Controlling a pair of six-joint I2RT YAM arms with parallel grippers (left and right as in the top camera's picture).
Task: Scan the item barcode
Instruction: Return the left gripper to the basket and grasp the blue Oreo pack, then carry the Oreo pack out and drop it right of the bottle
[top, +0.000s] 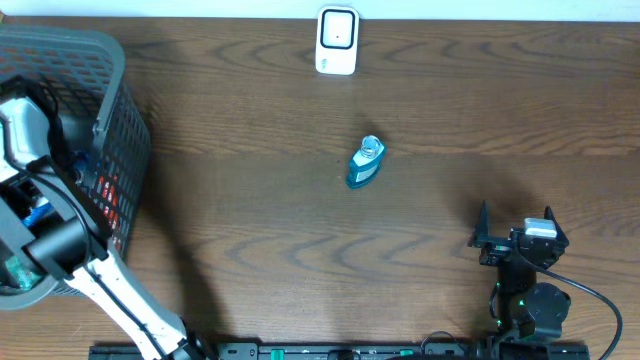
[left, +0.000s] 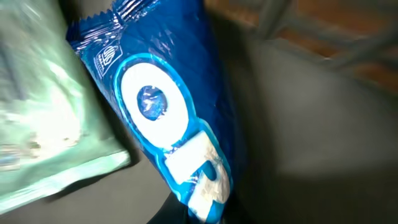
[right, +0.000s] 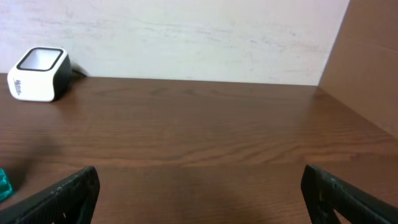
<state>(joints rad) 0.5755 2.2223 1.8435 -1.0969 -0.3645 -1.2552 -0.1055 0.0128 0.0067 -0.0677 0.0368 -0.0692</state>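
My left arm (top: 40, 150) reaches down into the grey basket (top: 112, 70) at the table's left edge. In the left wrist view, my left gripper (left: 205, 214) is shut on the lower end of a blue packet (left: 155, 106) with a white oval print, its dark jaws pinching it at the bottom edge. No barcode shows on the packet's visible face. The white scanner (top: 337, 40) stands at the table's far edge, also visible as the scanner (right: 38, 73) in the right wrist view. My right gripper (top: 515, 235) rests open near the front right, with only bare wood between its fingers (right: 68, 193).
A small blue bottle (top: 365, 163) with a clear cap lies mid-table, well apart from both grippers. A pale green packet (left: 43, 124) lies beside the blue one in the basket. The basket wall (left: 311, 37) rises close behind the held packet.
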